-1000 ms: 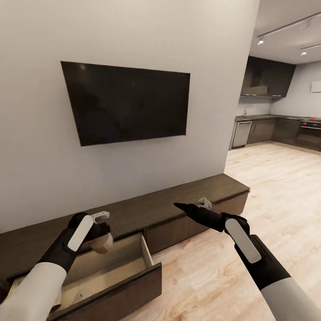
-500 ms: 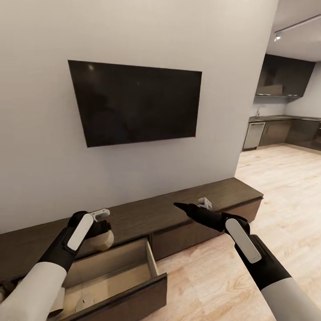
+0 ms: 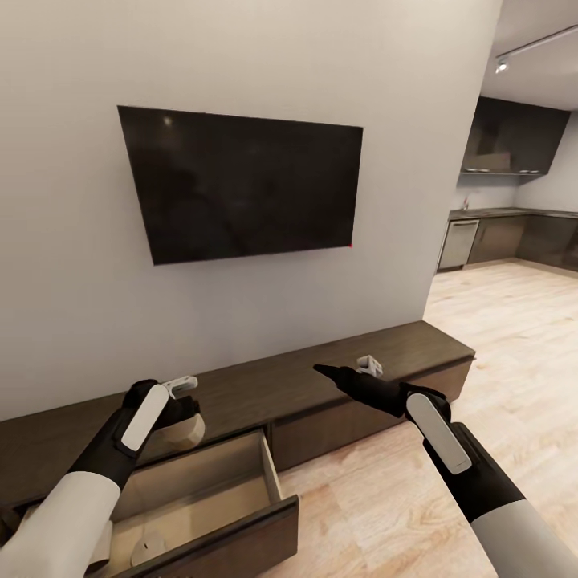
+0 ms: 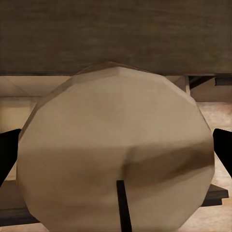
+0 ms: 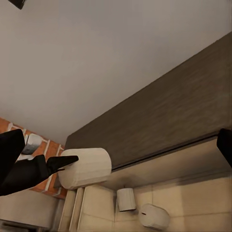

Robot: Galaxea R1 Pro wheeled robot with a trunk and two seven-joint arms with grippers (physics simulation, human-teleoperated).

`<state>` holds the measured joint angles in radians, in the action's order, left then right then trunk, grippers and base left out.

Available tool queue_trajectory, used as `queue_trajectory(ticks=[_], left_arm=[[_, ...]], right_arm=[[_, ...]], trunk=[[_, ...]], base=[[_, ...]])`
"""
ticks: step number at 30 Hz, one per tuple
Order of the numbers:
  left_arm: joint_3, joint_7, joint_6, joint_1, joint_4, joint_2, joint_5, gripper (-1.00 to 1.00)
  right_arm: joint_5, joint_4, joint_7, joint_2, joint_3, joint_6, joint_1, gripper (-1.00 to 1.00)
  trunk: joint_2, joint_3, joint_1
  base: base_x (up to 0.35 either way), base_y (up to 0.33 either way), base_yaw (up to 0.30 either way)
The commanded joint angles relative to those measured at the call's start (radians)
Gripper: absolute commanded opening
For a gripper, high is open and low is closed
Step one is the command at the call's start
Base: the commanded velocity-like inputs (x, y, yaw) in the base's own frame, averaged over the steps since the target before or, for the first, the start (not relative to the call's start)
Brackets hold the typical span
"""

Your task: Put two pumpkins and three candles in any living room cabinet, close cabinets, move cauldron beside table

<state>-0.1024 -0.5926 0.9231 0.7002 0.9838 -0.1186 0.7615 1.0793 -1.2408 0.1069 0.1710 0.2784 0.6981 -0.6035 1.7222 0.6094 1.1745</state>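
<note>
My left gripper (image 3: 185, 419) is shut on a beige candle (image 3: 180, 433), holding it just above the back of the open drawer (image 3: 241, 526) of the long dark brown cabinet (image 3: 321, 377). In the left wrist view the candle (image 4: 116, 150) sits close up, with a black fingertip (image 4: 7, 151) at either side. Two more candles (image 5: 126, 199) (image 5: 153, 216) lie on the drawer's pale floor; one of them (image 3: 148, 551) shows in the head view. My right gripper (image 3: 323, 371) hovers open and empty over the cabinet top, its fingers (image 5: 10, 151) wide apart. No pumpkin or cauldron is in view.
A black television (image 3: 241, 189) hangs on the grey wall above the cabinet. Pale wooden floor (image 3: 498, 337) runs right toward a dark kitchen (image 3: 506, 233). The open drawer juts out over the floor in front of me.
The head view has swung, so the whole scene sits further right than it did earlier. Both arms keep their poses, the candle still in the left gripper.
</note>
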Motion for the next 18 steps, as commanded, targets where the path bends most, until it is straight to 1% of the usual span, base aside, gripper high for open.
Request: queue_trajectory(ticks=[1, 18], left_arm=[[-0.003, -0.01, 0.0, 0.001, 0.001, -0.001, 0.01, -1.0], [-0.003, 0.0, 0.001, 0.001, -0.003, 0.001, 0.02, -1.0]], right_arm=[[-0.002, 0.0, 0.004, 0.001, 0.001, 0.002, -0.001, 1.0], [-0.001, 0.0, 0.009, 0.005, 0.001, 0.001, -0.001, 1.0]], trunk=[[0.008, 0.004, 0.004], [0.127, 0.058, 0.069]], base=[[0.0, 0.0, 0.0], [0.0, 0.0, 0.0]])
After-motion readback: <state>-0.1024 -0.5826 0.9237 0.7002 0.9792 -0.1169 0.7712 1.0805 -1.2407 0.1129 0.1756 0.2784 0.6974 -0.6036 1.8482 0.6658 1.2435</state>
